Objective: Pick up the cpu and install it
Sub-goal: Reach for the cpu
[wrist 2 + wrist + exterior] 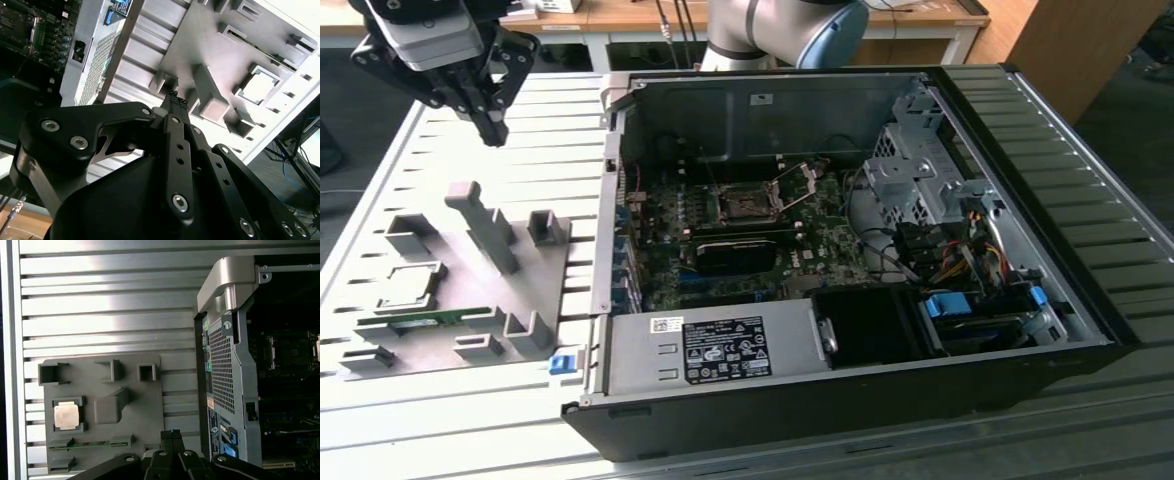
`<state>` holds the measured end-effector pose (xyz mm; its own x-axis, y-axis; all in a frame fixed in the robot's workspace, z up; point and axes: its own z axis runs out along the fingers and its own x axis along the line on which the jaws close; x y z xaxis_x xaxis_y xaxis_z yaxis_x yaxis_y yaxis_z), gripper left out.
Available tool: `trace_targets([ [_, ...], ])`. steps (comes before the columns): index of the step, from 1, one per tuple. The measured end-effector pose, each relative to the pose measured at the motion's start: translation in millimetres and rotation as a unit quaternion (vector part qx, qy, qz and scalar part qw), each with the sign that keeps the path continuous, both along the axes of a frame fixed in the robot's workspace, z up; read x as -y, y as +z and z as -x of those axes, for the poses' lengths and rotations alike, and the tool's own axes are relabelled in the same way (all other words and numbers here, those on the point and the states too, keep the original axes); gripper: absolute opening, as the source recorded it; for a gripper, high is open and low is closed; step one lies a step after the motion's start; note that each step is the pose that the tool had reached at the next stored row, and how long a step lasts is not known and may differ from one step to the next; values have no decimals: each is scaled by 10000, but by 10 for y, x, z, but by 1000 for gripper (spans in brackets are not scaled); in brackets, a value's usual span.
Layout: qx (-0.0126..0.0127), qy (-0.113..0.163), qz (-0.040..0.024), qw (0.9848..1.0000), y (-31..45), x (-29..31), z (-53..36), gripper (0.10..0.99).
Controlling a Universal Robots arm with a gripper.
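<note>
Black links of my claw [175, 100] lie closest in both wrist views. Its fingers are pressed together and hold nothing. It hangs above the slatted worktop [547, 110], well apart from the cpu [67, 416]. The cpu lies flat in a square pocket of the grey holder [145, 405], and a green memory stick [90, 443] lies just beside it. Upright grey blocks [483, 225] stand on the holder near the cpu. At the exterior view's right is the open computer case [854, 420], with the socket [750, 203] on its board.
</note>
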<state>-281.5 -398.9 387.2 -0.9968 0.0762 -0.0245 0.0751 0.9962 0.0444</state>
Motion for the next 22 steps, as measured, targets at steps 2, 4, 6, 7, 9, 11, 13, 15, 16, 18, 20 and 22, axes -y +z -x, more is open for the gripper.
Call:
trace_targets([
  [2,0,0,0,10000,0,0,8,106],
  [4,0,0,0,10000,-1,0,15,106],
  [6,0,0,0,10000,-1,0,23,106],
  [7,0,0,0,10000,-1,0,27,106],
  [9,0,0,0,10000,-2,0,35,106],
  [11,0,0,0,10000,-2,0,43,106],
  [13,0,0,0,10000,-2,0,51,106],
  [15,0,0,0,10000,-2,0,59,106],
  [16,0,-1,0,10000,-3,0,63,106],
  [18,0,0,0,10000,-3,0,71,106],
  [20,0,0,0,10000,-3,0,80,106],
  [22,0,0,0,10000,-4,0,88,106],
])
